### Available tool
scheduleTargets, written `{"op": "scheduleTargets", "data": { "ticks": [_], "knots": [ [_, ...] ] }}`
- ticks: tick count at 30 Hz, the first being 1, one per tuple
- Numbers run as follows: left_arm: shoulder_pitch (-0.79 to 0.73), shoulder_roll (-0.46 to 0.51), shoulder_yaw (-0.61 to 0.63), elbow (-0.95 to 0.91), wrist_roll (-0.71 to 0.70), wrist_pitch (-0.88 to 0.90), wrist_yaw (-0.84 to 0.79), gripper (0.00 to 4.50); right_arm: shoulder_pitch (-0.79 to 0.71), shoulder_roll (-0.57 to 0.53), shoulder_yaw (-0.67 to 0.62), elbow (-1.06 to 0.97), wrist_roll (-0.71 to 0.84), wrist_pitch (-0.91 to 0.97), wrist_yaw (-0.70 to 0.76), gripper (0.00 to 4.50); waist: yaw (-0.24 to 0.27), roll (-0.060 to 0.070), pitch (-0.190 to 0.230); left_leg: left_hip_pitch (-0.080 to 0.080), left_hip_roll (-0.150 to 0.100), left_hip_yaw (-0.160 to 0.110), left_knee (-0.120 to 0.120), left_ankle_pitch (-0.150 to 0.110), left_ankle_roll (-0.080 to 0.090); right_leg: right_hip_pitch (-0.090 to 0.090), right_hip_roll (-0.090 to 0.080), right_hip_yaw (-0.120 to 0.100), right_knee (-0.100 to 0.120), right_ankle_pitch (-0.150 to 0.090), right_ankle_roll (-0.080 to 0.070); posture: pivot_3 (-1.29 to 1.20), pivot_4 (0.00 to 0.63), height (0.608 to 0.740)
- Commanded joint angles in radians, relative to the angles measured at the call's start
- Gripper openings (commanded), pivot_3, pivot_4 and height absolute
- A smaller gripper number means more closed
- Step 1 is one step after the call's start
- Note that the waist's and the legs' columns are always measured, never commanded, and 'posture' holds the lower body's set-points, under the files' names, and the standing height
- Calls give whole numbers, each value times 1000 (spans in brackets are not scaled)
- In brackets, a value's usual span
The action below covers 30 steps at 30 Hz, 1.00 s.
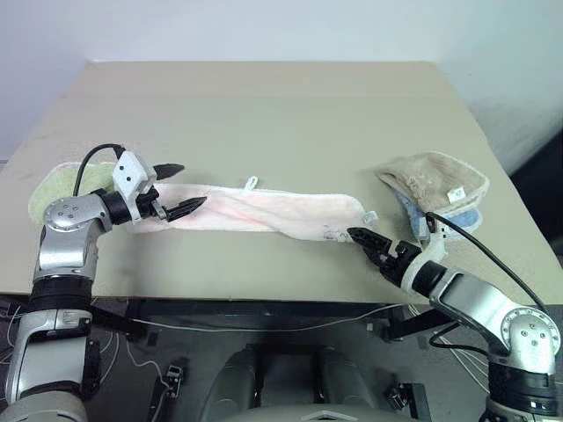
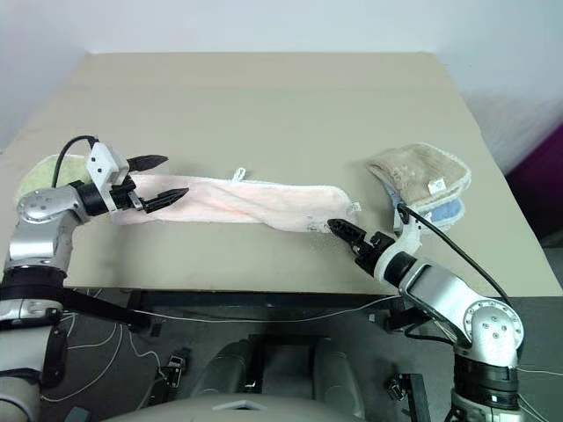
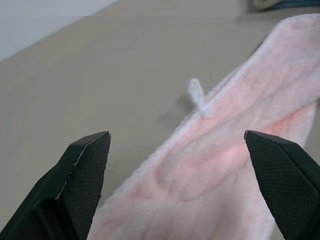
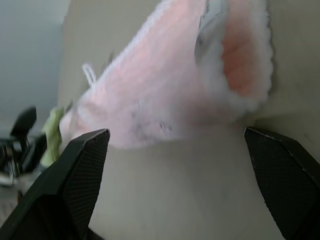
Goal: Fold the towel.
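A: Where's the towel (image 1: 264,211)?

B: On the desk (image 1: 281,114), its long axis running left to right between both arms.

A: And the fingers?

B: Released on both, holding nothing. The left gripper (image 1: 176,187) sits over its left end; the right gripper (image 1: 365,239) is just short of the right end.

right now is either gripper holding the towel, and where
Nothing is held. The left gripper and right gripper are both open at opposite ends of the towel.

beige table (image 1: 264,105), pale wall (image 1: 264,26)
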Motion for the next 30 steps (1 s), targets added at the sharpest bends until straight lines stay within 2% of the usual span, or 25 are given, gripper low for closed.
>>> {"op": "scheduleTargets", "data": {
  "ticks": [1,7,10,21,22,30],
  "knots": [
    [18,3,-13,-91,-23,26,-21,4484,-27,26,32,14,61,-89,-90,4500,1,0,0,0,0,0,0,0,0,0,0,0,0,0,0,0,150,740],
    [61,5,-17,-163,-37,64,-21,4484,-33,53,40,26,46,-178,-131,4500,0,0,0,0,0,0,0,0,0,0,1,0,0,0,0,0,150,740],
    [72,6,-21,-175,-35,72,-26,4500,-18,45,38,19,33,-199,-130,3918,0,0,0,1,0,0,0,0,0,1,1,0,0,0,0,0,150,740],
    [74,-18,-35,-180,-29,75,-24,4500,-46,0,-25,33,-67,-273,-74,206,2,0,0,1,0,0,0,0,0,1,1,0,-1,0,0,0,150,740],
    [76,-20,-36,-181,-29,76,-25,4500,-51,-12,-35,40,-82,-271,-62,14,2,0,0,1,0,0,0,0,0,1,1,0,-1,0,0,0,150,740],
    [79,-27,-41,-183,-25,78,-24,4500,-62,-87,-1,51,-197,-199,3,14,3,0,0,1,0,0,0,0,0,1,1,0,-1,0,0,0,150,740]
  ]
}}
